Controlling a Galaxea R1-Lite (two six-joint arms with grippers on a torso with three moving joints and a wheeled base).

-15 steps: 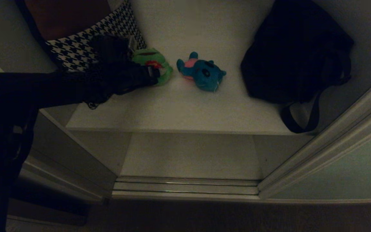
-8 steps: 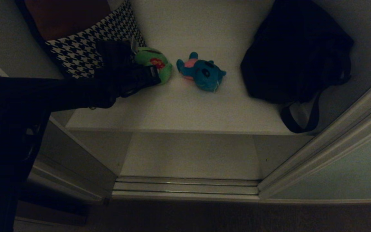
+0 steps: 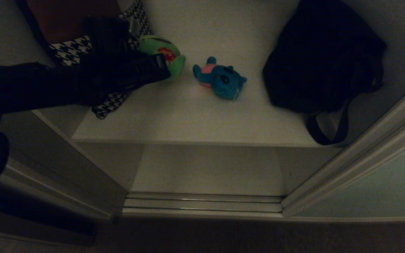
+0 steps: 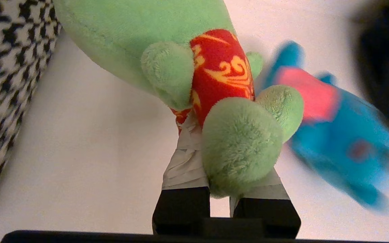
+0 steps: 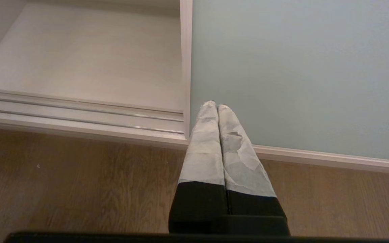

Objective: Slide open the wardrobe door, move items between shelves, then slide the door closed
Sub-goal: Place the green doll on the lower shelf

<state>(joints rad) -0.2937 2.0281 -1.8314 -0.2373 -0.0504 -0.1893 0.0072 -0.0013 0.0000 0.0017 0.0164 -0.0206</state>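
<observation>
My left gripper [image 3: 160, 65] is shut on the green plush toy with the red spot [image 3: 162, 56], just off the upper white shelf [image 3: 195, 116] at its left. In the left wrist view the taped fingers [image 4: 186, 162] pinch the green toy [image 4: 241, 145] at its red patch. The blue plush toy with the pink patch [image 3: 220, 79] lies on the shelf just right of it, blurred in the wrist view [image 4: 336, 135]. The pale grey-green sliding door [image 3: 374, 186] stands slid to the right. My right gripper [image 5: 217, 106] hangs shut near the floor by the door [image 5: 299, 74].
A houndstooth cushion [image 3: 72, 52] leans at the shelf's far left, behind my left arm. A black strapped bag [image 3: 322, 56] fills the shelf's right side. A lower white shelf [image 3: 209, 168] and the floor track [image 3: 202, 203] lie below.
My left arm has risen and drawn toward the back left with the green toy held in its gripper. The blue toy, bag and right arm have not moved.
</observation>
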